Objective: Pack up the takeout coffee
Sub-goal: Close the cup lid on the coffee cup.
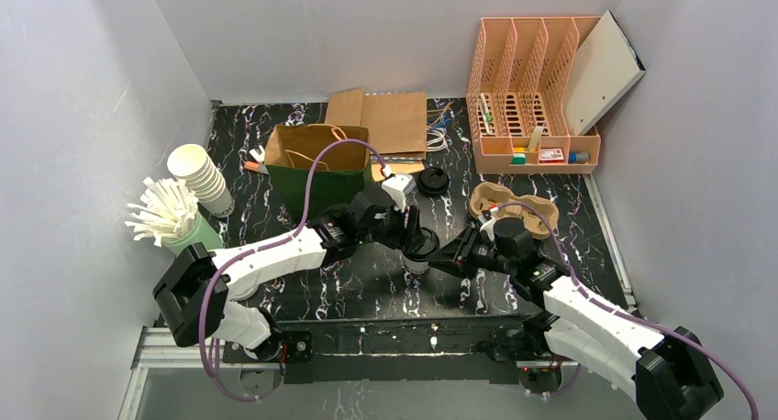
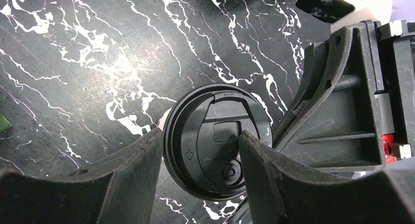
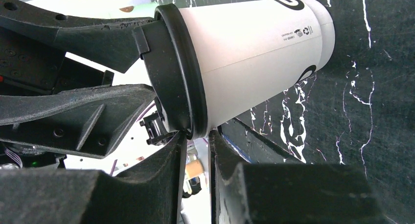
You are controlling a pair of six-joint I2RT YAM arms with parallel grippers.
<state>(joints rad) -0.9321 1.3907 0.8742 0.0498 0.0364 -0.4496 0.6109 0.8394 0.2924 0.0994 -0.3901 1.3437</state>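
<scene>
Coffee cup (image 3: 254, 53): upright at mid-bench (image 2: 73, 62), between both hands.
Lid (image 2: 210, 136): black, seated on the cup.
Left hand (image 2: 199, 136): fingertips on top of the lid, probably pressing it home.
Right hand (image 3: 197, 136): fingers nearly together at the lid's rim; whether it grips anything I cannot tell.
Paper bag (image 1: 321, 163): open behind, the likely destination.
</scene>
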